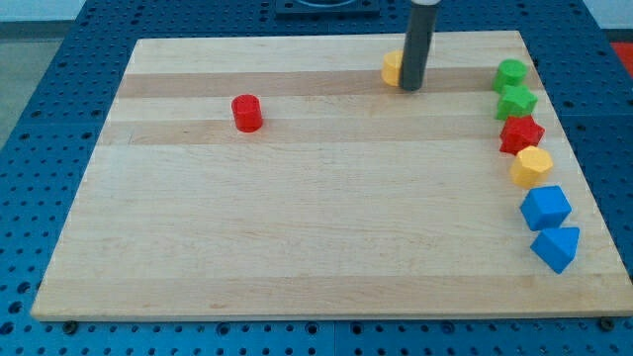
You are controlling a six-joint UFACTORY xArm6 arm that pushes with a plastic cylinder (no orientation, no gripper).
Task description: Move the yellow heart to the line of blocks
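Observation:
A yellow block (393,67), its shape mostly hidden behind the rod, sits near the view's top, right of centre. My tip (410,87) rests on the board touching its right side. Down the view's right edge runs a curved line of blocks: a green block (511,73), a second green block (516,101), a red star-like block (521,134), a yellow hexagon (532,166), a blue block (546,208) and a blue triangle-like block (556,247).
A red cylinder (246,113) stands alone at the upper left of the wooden board (297,227). The board lies on a blue perforated table (30,148).

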